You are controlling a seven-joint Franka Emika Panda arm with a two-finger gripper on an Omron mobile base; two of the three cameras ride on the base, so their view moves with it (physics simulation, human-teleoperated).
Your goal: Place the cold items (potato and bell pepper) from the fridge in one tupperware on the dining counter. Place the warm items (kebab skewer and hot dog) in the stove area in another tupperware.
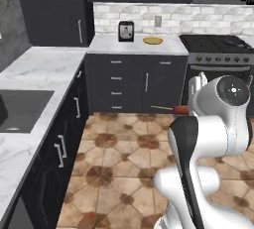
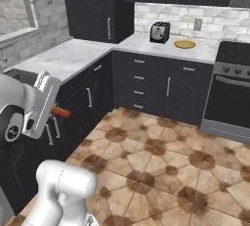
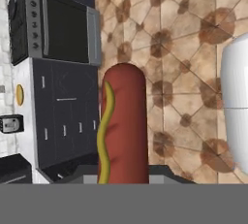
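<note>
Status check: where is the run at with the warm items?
In hand: the gripper carries the hot dog, held over the tiled floor, away from the stove. Done: nothing confirmable here. Left: dropping it into a tupperware; kebab skewer, potato and bell pepper status can't be judged.

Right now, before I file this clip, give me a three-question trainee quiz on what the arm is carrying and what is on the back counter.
1. True or false: the fingers grip a long red-brown hot dog with a yellow mustard stripe.
2. Which sits nearer the black stove with the glass oven door on the white marble back counter: (a) the small black and silver toaster or (b) the flat round yellow plate?
3. Fill in: the floor is covered in brown ____.

Key: 1 true; 2 b; 3 tiles.
</note>
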